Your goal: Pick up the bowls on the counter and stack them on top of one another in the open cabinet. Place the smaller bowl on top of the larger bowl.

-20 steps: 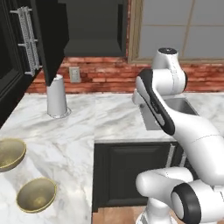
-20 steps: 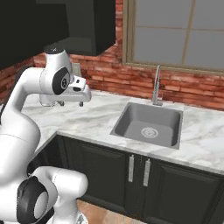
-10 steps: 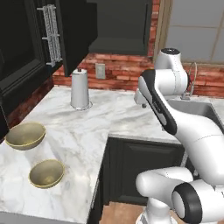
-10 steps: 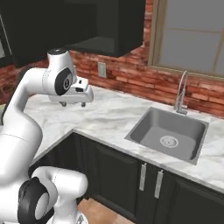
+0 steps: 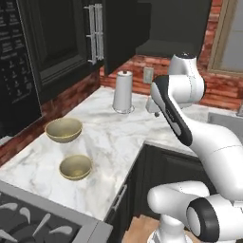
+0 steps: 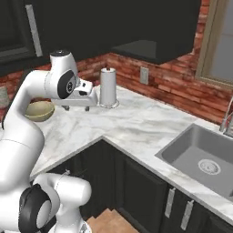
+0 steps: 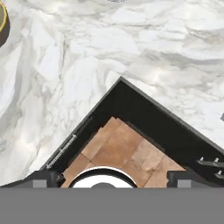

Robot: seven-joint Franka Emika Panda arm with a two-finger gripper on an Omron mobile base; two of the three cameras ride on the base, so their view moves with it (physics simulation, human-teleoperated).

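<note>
Two olive-yellow bowls sit on the white marble counter (image 5: 118, 137), left of the arm. The larger bowl (image 5: 63, 130) lies farther back, and the smaller bowl (image 5: 75, 167) is nearer the hob. The larger bowl (image 6: 38, 110) also peeks out behind my arm. My gripper (image 6: 77, 108) hangs open and empty above the counter's inner corner, well right of both bowls. It points down. In the hand view my gripper (image 7: 113, 178) looks at marble, and a bowl's rim (image 7: 2, 24) shows at the top left edge. The open cabinet (image 5: 171, 28) is above, with its flat door (image 5: 121, 33) swung out.
A paper towel roll (image 5: 123, 91) stands upright at the back of the counter, below the cabinet. The grey hob (image 5: 33, 223) lies at the front left and a black microwave (image 5: 14, 71) hangs on the left wall. A sink (image 6: 200, 157) is to the right.
Both base views have swung left, so the camera moved. The bowls, cabinet and paper towel roll now sit nearer the picture's middle. My gripper has stayed open.
</note>
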